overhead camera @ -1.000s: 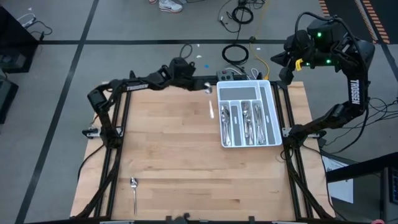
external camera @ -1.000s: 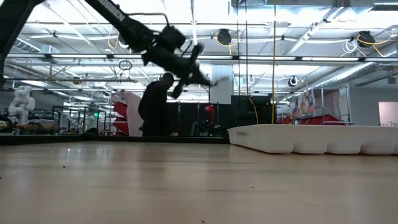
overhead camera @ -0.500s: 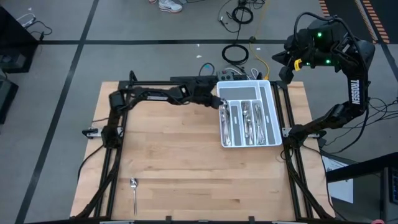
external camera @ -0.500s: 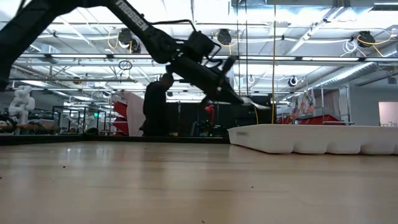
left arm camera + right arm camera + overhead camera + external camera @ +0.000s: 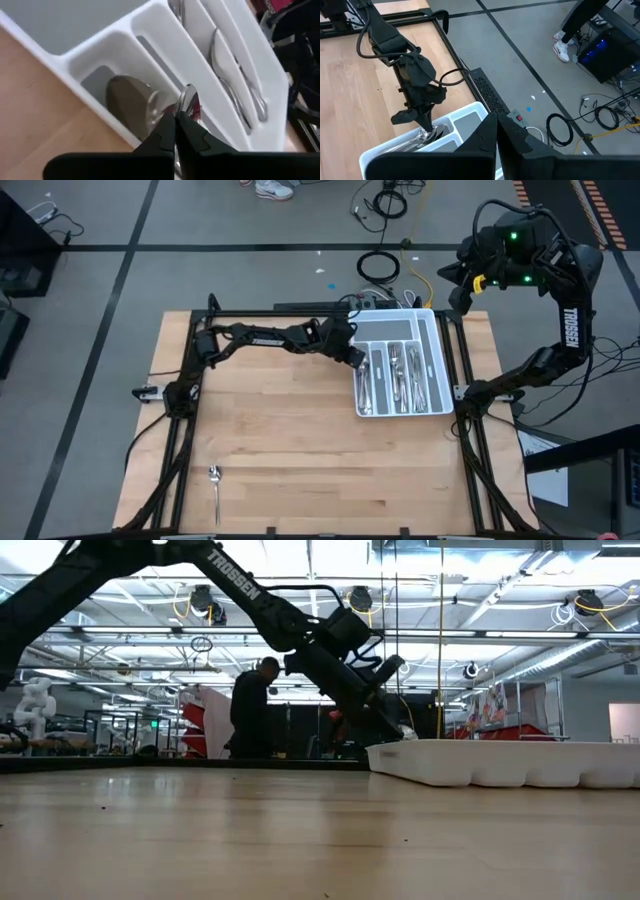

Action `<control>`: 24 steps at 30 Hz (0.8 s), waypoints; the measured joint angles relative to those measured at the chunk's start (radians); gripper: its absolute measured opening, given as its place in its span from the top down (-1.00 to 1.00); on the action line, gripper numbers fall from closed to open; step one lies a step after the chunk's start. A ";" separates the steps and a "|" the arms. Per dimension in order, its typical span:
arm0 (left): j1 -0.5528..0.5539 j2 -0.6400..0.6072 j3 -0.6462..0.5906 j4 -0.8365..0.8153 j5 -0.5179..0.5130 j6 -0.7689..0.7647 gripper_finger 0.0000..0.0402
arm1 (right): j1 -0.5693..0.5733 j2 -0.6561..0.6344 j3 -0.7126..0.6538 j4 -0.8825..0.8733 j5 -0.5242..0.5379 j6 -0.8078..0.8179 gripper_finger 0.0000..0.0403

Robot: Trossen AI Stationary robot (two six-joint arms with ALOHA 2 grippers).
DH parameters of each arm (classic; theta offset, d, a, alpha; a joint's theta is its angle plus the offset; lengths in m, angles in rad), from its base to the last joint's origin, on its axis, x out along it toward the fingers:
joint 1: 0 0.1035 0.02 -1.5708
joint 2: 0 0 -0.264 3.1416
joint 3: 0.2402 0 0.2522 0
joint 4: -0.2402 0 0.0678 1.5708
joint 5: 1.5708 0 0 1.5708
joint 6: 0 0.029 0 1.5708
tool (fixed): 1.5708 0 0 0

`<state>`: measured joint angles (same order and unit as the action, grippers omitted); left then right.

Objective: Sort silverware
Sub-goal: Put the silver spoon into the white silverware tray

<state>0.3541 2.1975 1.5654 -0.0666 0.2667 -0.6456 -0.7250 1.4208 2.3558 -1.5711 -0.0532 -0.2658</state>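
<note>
On the wooden surface (image 5: 300, 430), near its front left corner, one spoon (image 5: 215, 480) lies alone, well apart from everything else.

Further right, the left arm reaches across the back part of the surface. Its left gripper (image 5: 352, 356) hangs over the left end compartment of the white cutlery tray (image 5: 432, 412). In the left wrist view the jaws are pressed almost together, and a thin shiny piece of silverware (image 5: 187, 100) stands between them, held by its bowl end. Under it, in the same compartment, the bowl of another spoon (image 5: 131, 105) lies flat. In the low view the gripper (image 5: 385, 720) points down at a slant, just above the near rim of the tray (image 5: 500, 762).

The tray stands at the back right part of the surface. Its long compartments hold sorted silverware (image 5: 400, 375), lying along their length.

To the right, the right gripper (image 5: 465, 280) is raised high beyond the back right corner of the surface, away from the tray. In the right wrist view its jaws are closed with nothing between them.

Behind the surface, in the low view, a person (image 5: 255, 710) in dark clothes stands in the room.
</note>
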 joint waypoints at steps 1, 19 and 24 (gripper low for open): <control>-0.001 0.000 0.000 0.000 0.000 -0.001 0.99 | 0.000 0.000 0.000 0.000 0.000 -0.001 1.00; 0.001 -0.009 0.000 -0.031 0.016 0.024 0.39 | 0.000 -0.009 0.000 0.000 -0.004 -0.012 1.00; 0.024 -0.094 0.022 -0.115 0.009 0.090 0.35 | 0.000 -0.009 0.000 0.000 -0.004 -0.024 1.00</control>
<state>0.3780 2.1030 1.5872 -0.1815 0.2755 -0.5551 -0.7246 1.4117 2.3558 -1.5711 -0.0572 -0.2896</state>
